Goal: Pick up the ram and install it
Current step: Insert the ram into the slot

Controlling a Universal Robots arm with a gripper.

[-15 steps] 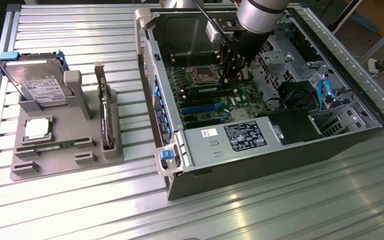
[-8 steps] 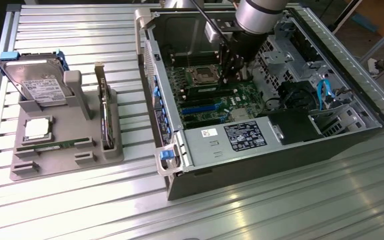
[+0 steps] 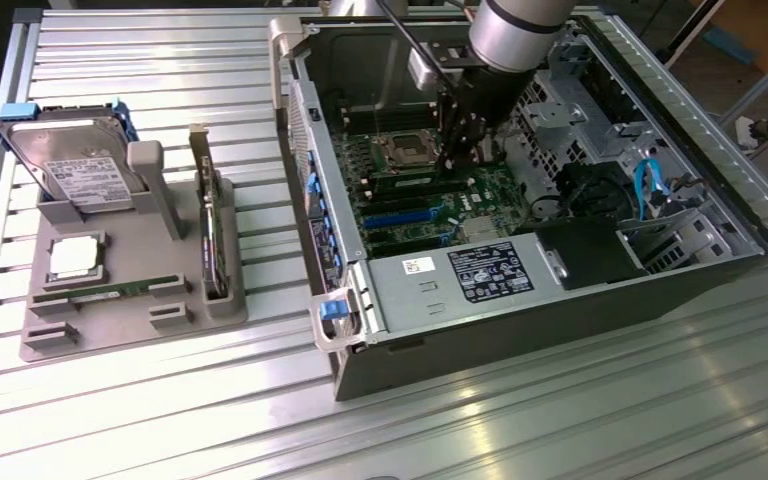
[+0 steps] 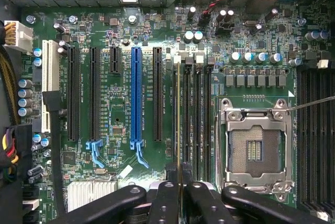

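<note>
The ram (image 4: 178, 119), a long thin stick seen edge-on, stands on edge near the processor socket (image 4: 255, 148); gripped at one end.

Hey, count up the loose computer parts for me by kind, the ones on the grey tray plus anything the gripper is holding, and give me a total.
Hard drive: 1
Processor chip: 1
Expansion card: 1
Ram sticks: 2, a spare stick lying on the grey tray and the ram clamped edge-on in the gripper
Total: 5
</note>
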